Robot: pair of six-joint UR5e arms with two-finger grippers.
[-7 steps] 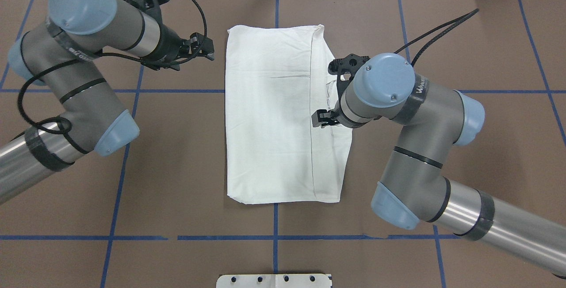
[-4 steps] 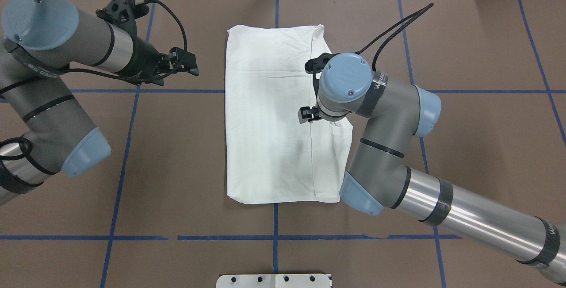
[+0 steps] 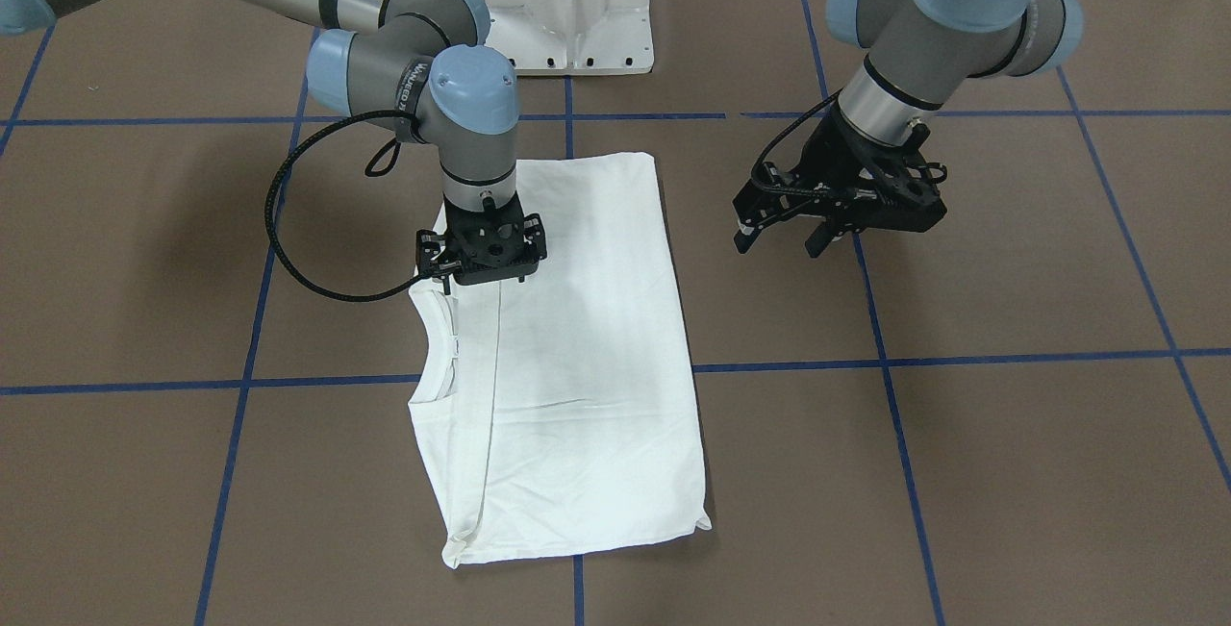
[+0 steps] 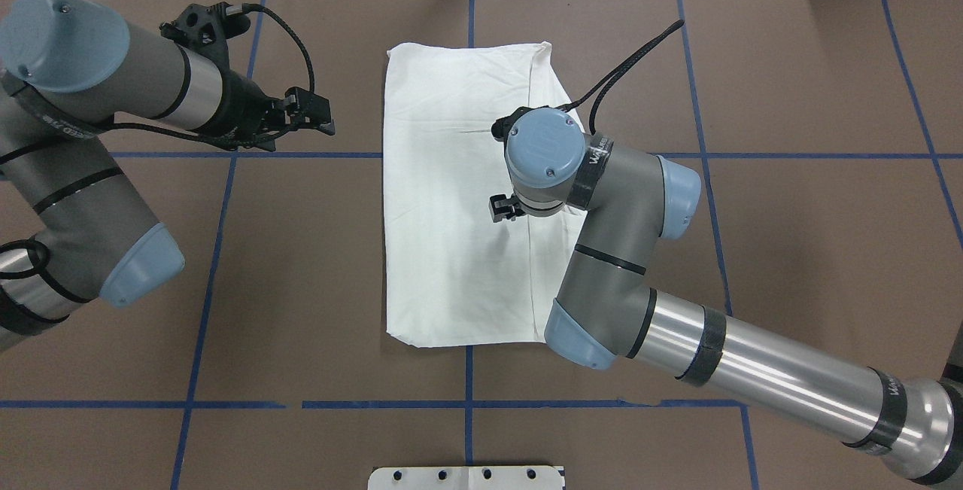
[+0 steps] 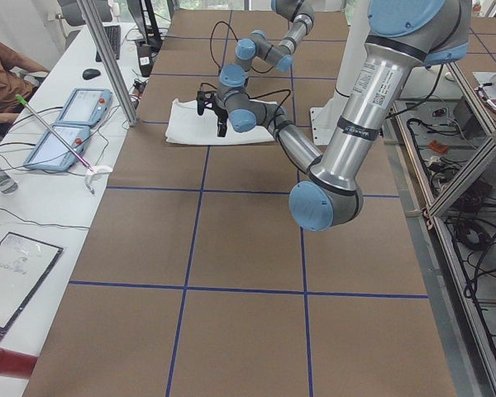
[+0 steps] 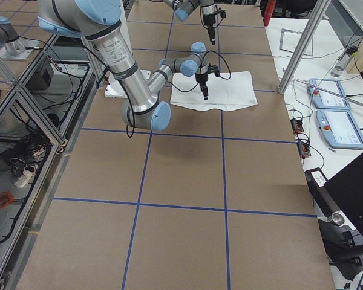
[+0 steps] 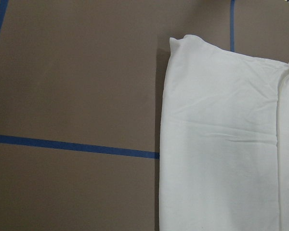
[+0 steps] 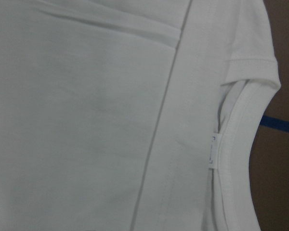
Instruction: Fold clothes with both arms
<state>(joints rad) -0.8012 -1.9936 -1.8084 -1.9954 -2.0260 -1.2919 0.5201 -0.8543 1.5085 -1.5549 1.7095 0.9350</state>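
White folded T-shirt [image 3: 577, 366]: flat, a long rectangle on the brown worktop [image 3: 962, 472] crossed by blue tape lines; it lies beneath the right end effector and to one side of the left end effector.
Ribbed round collar [image 3: 438, 357]: on the shirt's long edge at the robot's right, just on the operators' side of the right end effector; a small white neck label [image 8: 213, 151] sits on its inner rim.
Black two-finger right end effector [image 3: 483, 265]: points straight down over the folded strip along that edge. Its own body partly hides the fingers, which are spread wide, so I cannot tell whether they touch the fabric.
Black two-finger left end effector [image 3: 779, 243]: fingers spread wide, nothing between them, above bare worktop, apart from the shirt's other long edge.
White metal pedestal base [image 3: 569, 1]: beyond both end effectors.
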